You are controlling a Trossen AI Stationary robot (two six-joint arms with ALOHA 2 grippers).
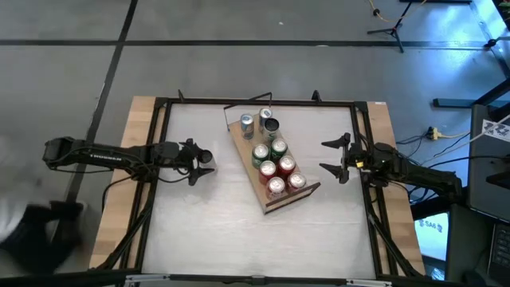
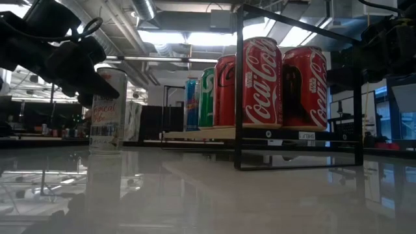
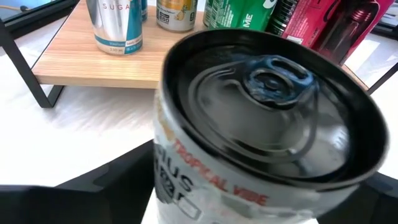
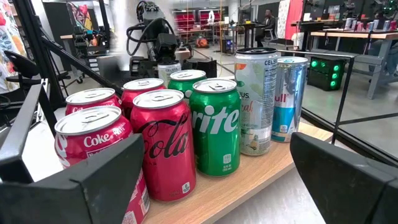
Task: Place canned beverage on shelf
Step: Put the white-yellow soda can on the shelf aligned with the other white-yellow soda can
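A white canned beverage (image 3: 267,112) stands upright on the white table, left of the shelf (image 1: 243,147). My left gripper (image 1: 204,162) is open, one finger on each side of the can (image 2: 107,114). The shelf is a light-wood board on a thin black wire frame (image 2: 239,97). It lies slantwise at the table's middle and carries several cans: red (image 1: 276,186), green (image 1: 278,148) and silver (image 1: 246,123). My right gripper (image 1: 335,159) stands open and level at the table's right, facing the shelf's cans (image 4: 214,124) with nothing between its fingers. My left gripper comes at the white can slanting down from the table's left. Its dark fingers (image 3: 93,186) stand beside the can's upper wall, just below the rim. I cannot tell whether they touch it. The can stands upright on the table.
A black metal frame (image 1: 159,159) runs round the white tabletop, with wooden strips outside it. Bare table lies toward the near edge (image 1: 239,231). The left end of the shelf (image 3: 81,68) shows bare wood in front of a silver-blue can (image 3: 115,25).
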